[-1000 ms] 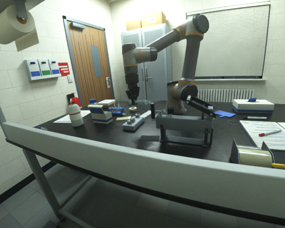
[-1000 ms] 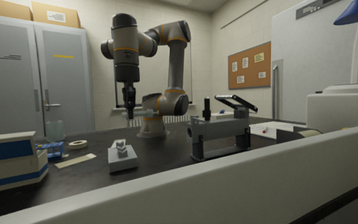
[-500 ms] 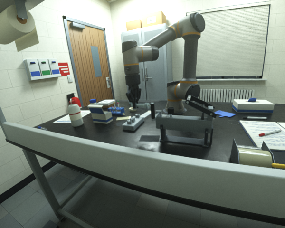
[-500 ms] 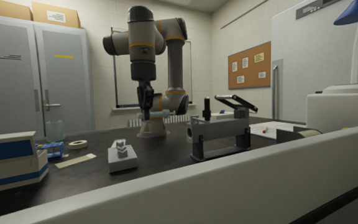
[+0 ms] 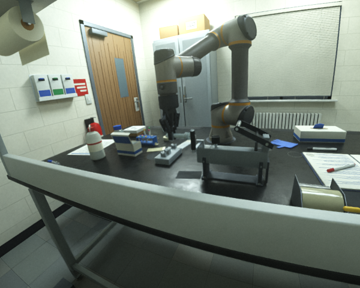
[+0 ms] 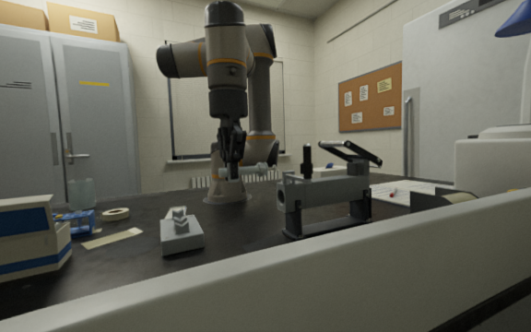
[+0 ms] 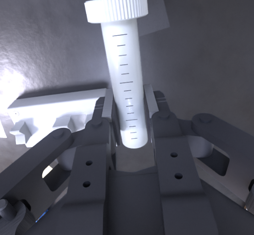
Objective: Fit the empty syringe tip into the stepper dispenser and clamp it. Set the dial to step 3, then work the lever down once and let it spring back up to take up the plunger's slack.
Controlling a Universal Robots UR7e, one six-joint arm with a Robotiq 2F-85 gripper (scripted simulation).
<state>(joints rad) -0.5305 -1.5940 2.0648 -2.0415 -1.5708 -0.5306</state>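
Note:
I am holding the white syringe tip [image 7: 125,80] by its graduated barrel, level above the bench; its ribbed collar and flange point away from my wrist. My gripper [image 6: 232,171] is closed on it, hanging straight down over the bench left of the stepper dispenser [image 6: 325,193]. The syringe tip [image 6: 244,171] sticks out sideways toward the dispenser's round socket. The dispenser [image 5: 233,155] is a grey block on a black stand, with its black lever [image 5: 254,133] raised and a black knob [image 6: 306,161] on top. A grey holder block [image 6: 181,230] sits on the bench below and in front.
The grey cabinet [image 6: 49,115] stands behind the bench. A blue-striped box [image 5: 126,143], a white bottle [image 5: 95,145], a blue rack [image 5: 146,139], a tape roll [image 6: 115,213] and papers with a red pen [image 5: 340,168] lie around. A raised rail runs along the bench's near edge.

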